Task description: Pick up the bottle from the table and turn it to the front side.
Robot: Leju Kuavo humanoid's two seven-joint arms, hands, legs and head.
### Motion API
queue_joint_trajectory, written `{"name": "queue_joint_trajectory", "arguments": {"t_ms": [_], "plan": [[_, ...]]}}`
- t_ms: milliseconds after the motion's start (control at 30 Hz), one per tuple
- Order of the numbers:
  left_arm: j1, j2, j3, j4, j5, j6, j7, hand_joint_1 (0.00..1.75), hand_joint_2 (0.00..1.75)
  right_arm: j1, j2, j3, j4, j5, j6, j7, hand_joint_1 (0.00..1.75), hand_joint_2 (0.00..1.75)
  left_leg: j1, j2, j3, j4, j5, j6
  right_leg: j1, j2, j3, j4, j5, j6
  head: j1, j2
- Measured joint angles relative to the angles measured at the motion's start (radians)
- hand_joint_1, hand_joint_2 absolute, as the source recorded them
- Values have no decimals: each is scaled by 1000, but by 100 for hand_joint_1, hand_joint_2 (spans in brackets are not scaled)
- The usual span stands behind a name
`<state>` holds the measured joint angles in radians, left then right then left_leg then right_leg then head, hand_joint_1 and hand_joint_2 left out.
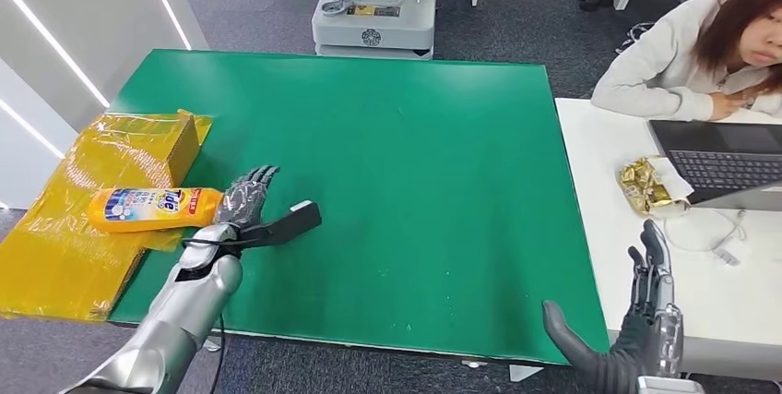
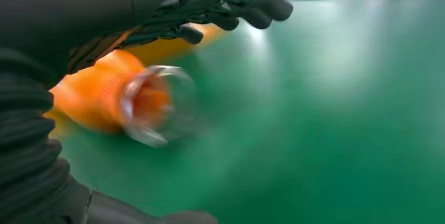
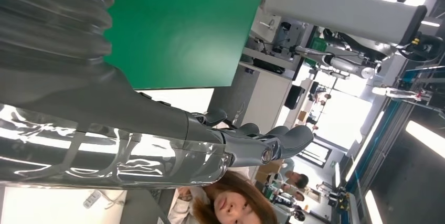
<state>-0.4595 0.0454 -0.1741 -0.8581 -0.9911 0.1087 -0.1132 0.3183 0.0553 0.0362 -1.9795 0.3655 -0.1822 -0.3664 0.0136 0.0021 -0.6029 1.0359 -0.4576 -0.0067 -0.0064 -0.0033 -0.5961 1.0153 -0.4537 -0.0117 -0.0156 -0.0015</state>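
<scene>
An orange bottle [image 1: 152,208] with a blue and white label lies on its side at the left edge of the green table [image 1: 396,182], its cap end pointing toward the table's middle. My left hand [image 1: 242,202] is at that cap end with its fingers stretched out and apart, gripping nothing. In the left wrist view the bottle [image 2: 97,95] and its clear cap [image 2: 157,106] are close below my left hand's fingers [image 2: 231,14]. My right hand [image 1: 636,329] stands open by the table's front right corner, fingers spread; the right wrist view shows it [image 3: 252,145] in the air.
The bottle rests on a flat yellow-wrapped cardboard box [image 1: 101,182] overhanging the table's left side. On the right, a white desk [image 1: 636,256] carries a laptop [image 1: 719,159] and a gold wrapper [image 1: 645,184], with a person [image 1: 701,43] seated there. A white machine base [image 1: 373,16] stands beyond the far edge.
</scene>
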Motion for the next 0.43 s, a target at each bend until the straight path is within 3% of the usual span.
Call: {"name": "queue_joint_trajectory", "arguments": {"t_ms": [133, 300, 433], "plan": [[72, -30, 24, -186, 364, -14, -70, 0, 175, 4, 0, 0, -2, -9, -11, 0, 0, 175, 0, 0, -1, 0, -1, 0, 0, 1, -1, 0, 0, 0, 0, 0], [132, -38, 24, -372, 557, -2, -112, 0, 175, 5, -1, 2, 0, -23, -39, 0, 0, 175, 0, 0, -1, -1, -1, 0, 0, 0, -1, 0, -1, 0, 0, 0], [152, -44, 17, -468, 607, 10, -126, 0, 175, 4, -8, 10, 8, -36, -52, -2, 0, 175, 0, 0, -1, -1, -1, 0, 0, 0, -1, 0, -1, 0, 0, 0]]}}
